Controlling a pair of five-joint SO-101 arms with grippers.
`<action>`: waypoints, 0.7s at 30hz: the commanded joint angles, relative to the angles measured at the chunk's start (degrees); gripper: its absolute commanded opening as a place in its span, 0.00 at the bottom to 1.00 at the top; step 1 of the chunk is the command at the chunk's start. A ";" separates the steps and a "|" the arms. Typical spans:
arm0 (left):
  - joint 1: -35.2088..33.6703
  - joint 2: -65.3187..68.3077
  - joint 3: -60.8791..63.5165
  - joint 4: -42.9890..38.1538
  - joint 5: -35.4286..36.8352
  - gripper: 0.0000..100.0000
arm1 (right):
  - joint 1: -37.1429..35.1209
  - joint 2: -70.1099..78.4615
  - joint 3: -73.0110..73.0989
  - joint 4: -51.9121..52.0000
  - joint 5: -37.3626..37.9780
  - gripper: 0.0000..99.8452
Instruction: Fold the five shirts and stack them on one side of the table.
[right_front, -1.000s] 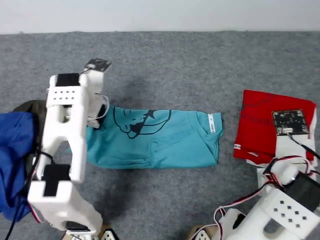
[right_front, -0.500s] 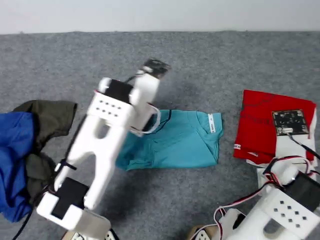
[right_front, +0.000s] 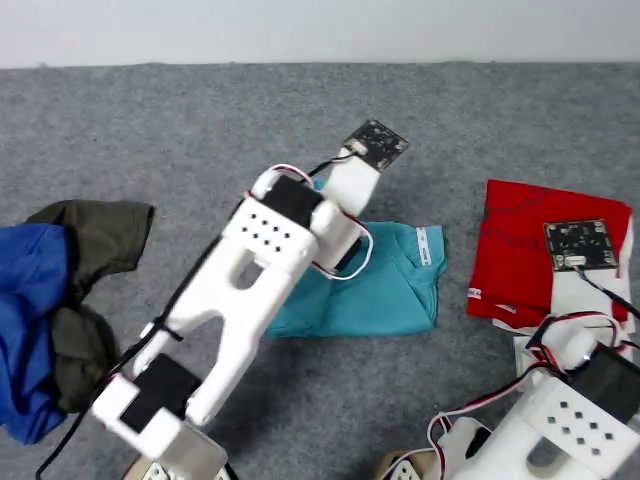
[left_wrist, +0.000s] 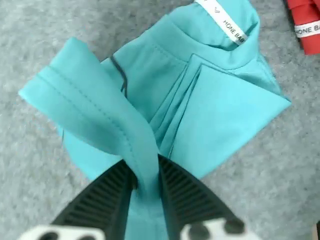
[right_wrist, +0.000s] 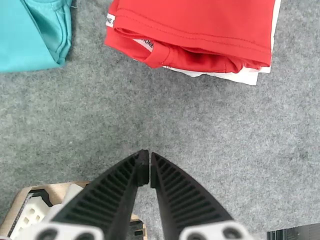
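A teal shirt (right_front: 390, 285) lies mid-table, partly folded; in the left wrist view its collar end (left_wrist: 225, 30) is flat and a hem (left_wrist: 95, 110) is lifted over it. My left gripper (left_wrist: 145, 172) is shut on that hem, above the shirt's middle (right_front: 345, 250). A folded red shirt (right_front: 535, 250) lies at the right on a white one (right_wrist: 250, 75). My right gripper (right_wrist: 145, 165) is shut on nothing, above bare carpet near the front right, short of the red shirt (right_wrist: 195, 30). A blue shirt (right_front: 25, 320) and an olive shirt (right_front: 95, 245) are heaped at the left.
Grey carpet (right_front: 300, 130) covers the table; a pale wall runs along the far edge. The right arm's white body (right_front: 560, 420) fills the front right corner. A wooden base piece (right_wrist: 30, 210) shows at the lower left of the right wrist view.
My left gripper has carried the teal shirt's left end rightward over the rest, halving its length. The olive shirt is now uncovered. The right arm has not moved.
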 joint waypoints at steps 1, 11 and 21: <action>1.32 3.60 -6.37 -1.14 0.53 0.01 | 0.84 -0.84 -0.35 2.07 0.26 0.01; 5.01 17.05 -25.80 3.16 0.62 0.01 | 0.84 -0.84 -0.35 1.89 0.26 0.01; 7.12 32.70 -45.85 11.52 0.44 0.06 | 0.84 -0.75 -0.35 1.80 0.44 0.01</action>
